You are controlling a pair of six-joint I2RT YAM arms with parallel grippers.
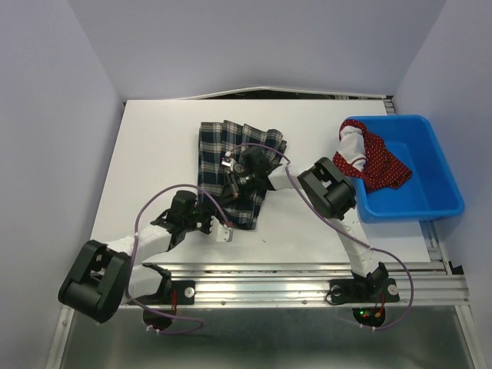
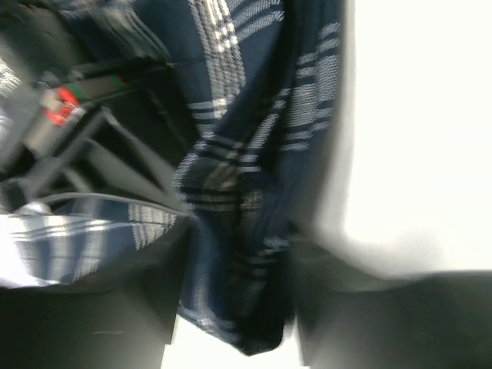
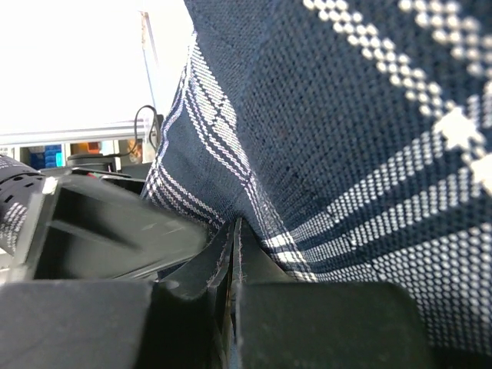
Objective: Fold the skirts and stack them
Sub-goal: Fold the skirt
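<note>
Roughly mid-table, plaid skirt (image 1: pixel 215 154) spread on the white table (image 1: pixel 154 154), widest toward the far side. Right gripper (image 1: pixel 230 163) down near its near-left corner, arm stretched in from the right. Seen from its own wrist, clamped tight: fingers (image 3: pixel 115 231) pressed together, with a ridge of the navy-and-white weave pinched up into the seam between them. Left gripper (image 1: pixel 219 227) at the skirt's near edge, low over the table, arm angled in from the near left. From its wrist, dark fingers (image 2: pixel 100 307) set part-way apart on either side of a bunched strip of the plaid cloth, with the cloth filling the gap. Cannot tell through the heavy blur whether pressing on that strip or only flanking it. Well apart from both claws, red polka-dot skirt (image 1: pixel 377 165) heaped over the left wall of the blue bin (image 1: pixel 407 211) at the right of the table, part of it down inside, with a white patch at its far-left end. Hidden from above: the plaid skirt's centre under the right wrist and a loop of cable (image 1: pixel 265 146), and its near-left corner under the left wrist. Right wrist view about half filled by cloth, with most of the skirt's outline lost there. Left wrist view smeared, so pleats and edges hard to separate.
</note>
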